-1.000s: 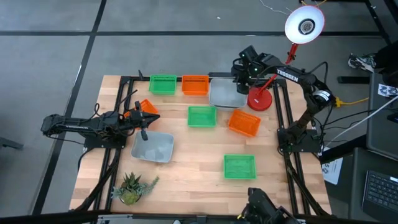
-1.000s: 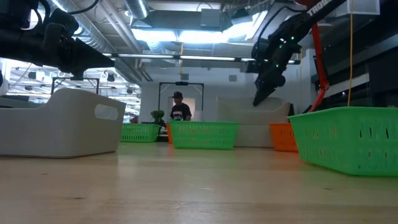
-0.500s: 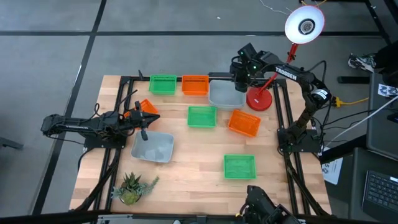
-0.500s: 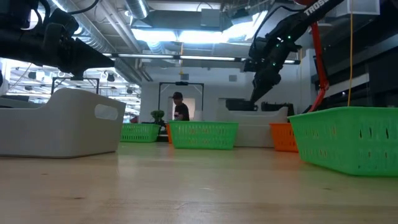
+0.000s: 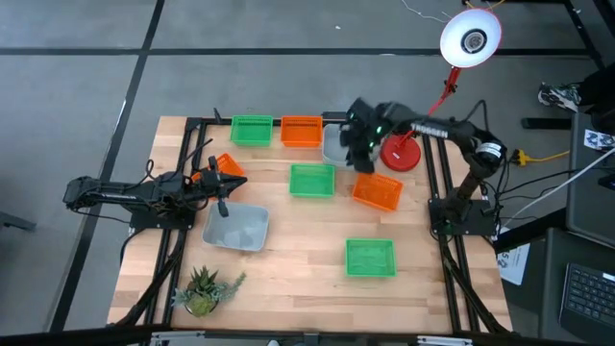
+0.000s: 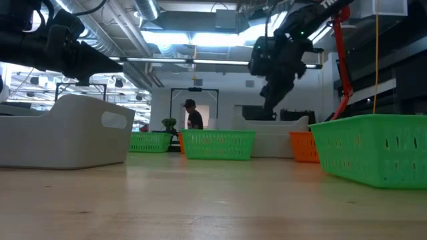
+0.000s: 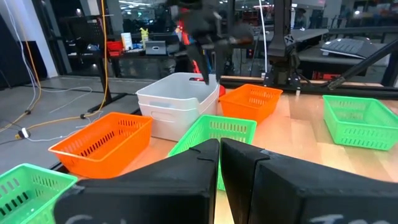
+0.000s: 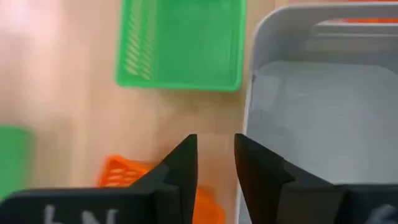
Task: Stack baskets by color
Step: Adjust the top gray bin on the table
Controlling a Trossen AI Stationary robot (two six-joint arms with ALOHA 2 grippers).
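Several baskets rest on their bases on the table: green [image 5: 252,130], orange [image 5: 302,131] and grey-white [image 5: 336,144] along the far edge, green [image 5: 312,180] and orange [image 5: 378,190] mid-table, green [image 5: 370,258] near the front, and grey-white [image 5: 236,228] and orange [image 5: 223,166] at the left. My right gripper [image 5: 360,156] [image 8: 214,155] hovers open, pointing down, over the near edge of the far grey-white basket [image 8: 323,118], touching nothing. My left gripper [image 7: 219,155] stays shut and level at the table's left, holding nothing.
A red lamp base [image 5: 401,154] stands just right of the far grey-white basket. A potted plant [image 5: 202,288] sits at the near left corner. A person [image 6: 193,115] shows in the room far behind the table. Bare wood lies at mid-front.
My right gripper has swung from over the far right corner of the far grey-white basket toward the table's left and near side, sinking a little, and now stands above that basket's near edge. The baskets have stayed in place.
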